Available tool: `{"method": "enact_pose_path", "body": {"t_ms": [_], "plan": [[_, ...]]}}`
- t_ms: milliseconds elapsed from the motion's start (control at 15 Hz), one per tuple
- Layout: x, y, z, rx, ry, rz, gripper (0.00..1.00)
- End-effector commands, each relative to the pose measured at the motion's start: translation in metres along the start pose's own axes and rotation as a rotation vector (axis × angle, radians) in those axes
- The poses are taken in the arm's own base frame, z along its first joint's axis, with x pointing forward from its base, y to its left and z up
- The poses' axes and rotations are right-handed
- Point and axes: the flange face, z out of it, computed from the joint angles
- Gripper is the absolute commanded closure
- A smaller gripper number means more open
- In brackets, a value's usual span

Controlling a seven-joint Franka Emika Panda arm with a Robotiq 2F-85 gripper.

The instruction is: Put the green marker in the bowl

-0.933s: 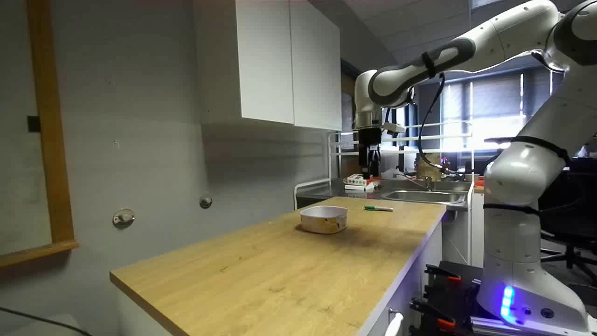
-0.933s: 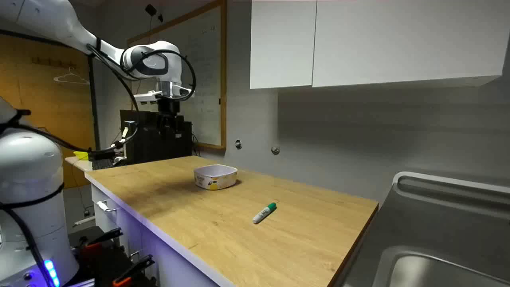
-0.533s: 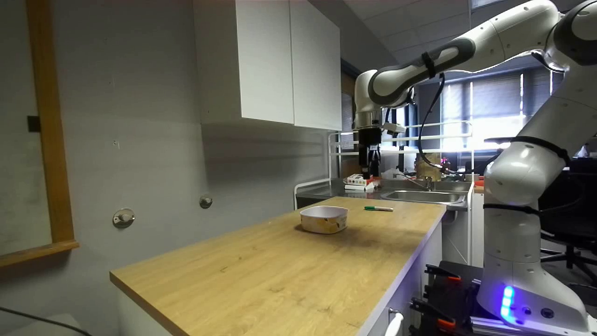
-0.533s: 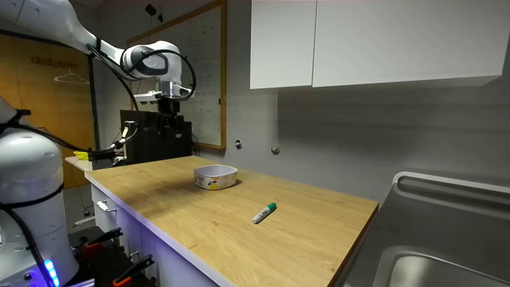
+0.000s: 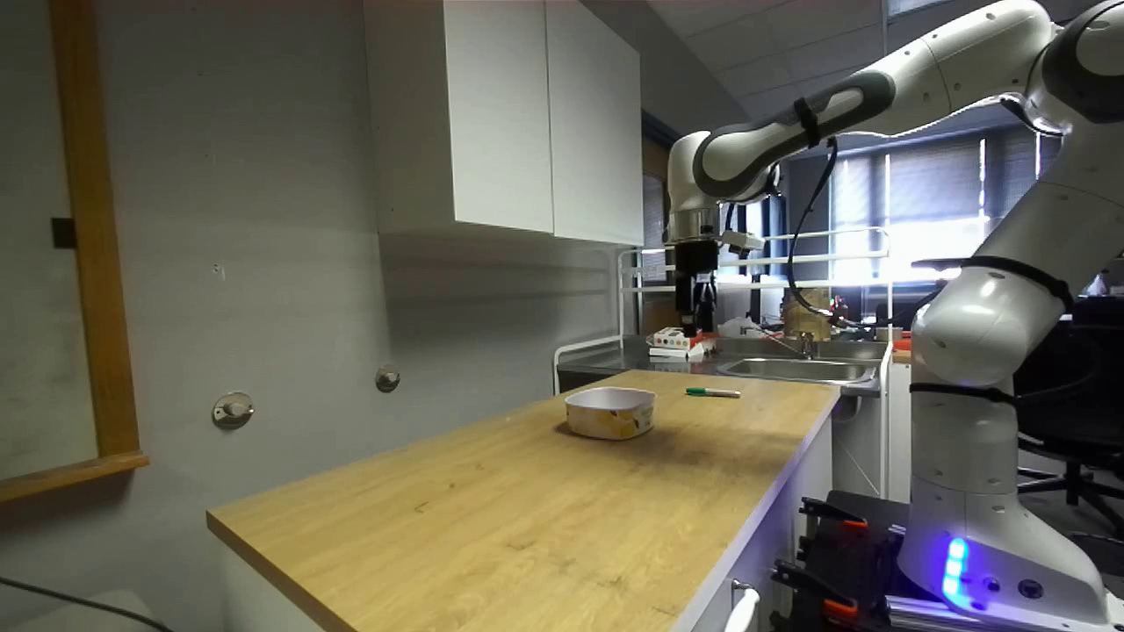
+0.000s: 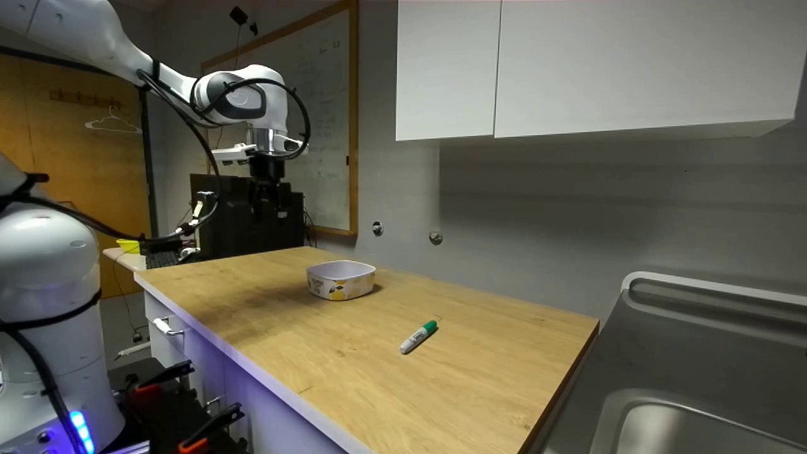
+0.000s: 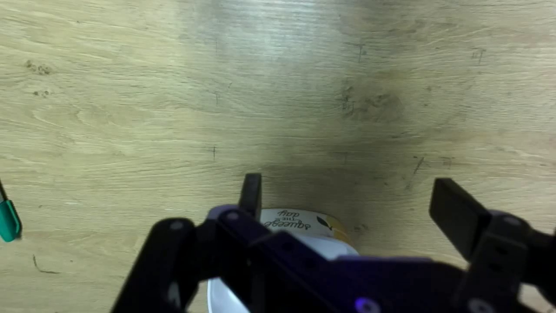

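Note:
The green marker (image 5: 713, 392) lies flat on the wooden counter; it has a green cap and a whitish barrel in an exterior view (image 6: 418, 337). In the wrist view only its green cap end (image 7: 8, 221) shows at the left edge. The bowl (image 5: 609, 414) is low, white inside, with a yellow lemon print, and also shows in an exterior view (image 6: 341, 280). In the wrist view the bowl (image 7: 299, 221) lies below the gripper, partly hidden by it. My gripper (image 7: 347, 184) is open with nothing between its fingers. It hangs high above the counter in both exterior views (image 5: 696, 329) (image 6: 268, 213).
The wooden counter (image 6: 492, 372) carries the bowl and marker. A metal sink (image 5: 795, 369) adjoins its end. White wall cabinets (image 5: 544, 123) hang above the wall side. A small box (image 5: 672, 341) stands beyond the counter. The arm's base stands along the counter's drawer side.

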Motion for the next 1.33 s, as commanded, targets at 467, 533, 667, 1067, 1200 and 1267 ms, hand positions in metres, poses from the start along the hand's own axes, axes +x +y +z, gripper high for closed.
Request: {"method": "enact_pose_path", "body": {"t_ms": [467,533,667,1067,1200,1267], "plan": [[0.023,0.037,-0.004,-0.068,-0.005,0.002,0.0],[0.026,0.049,-0.007,-0.075,-0.004,0.009,0.0],[0.034,0.076,-0.011,-0.077,-0.006,0.02,0.0],[0.077,0.16,0.003,-0.027,-0.052,0.042,0.0],[0.097,0.183,0.021,-0.021,-0.088,0.035,0.0],[0.107,0.193,0.033,-0.025,-0.109,0.032,0.0]]}}
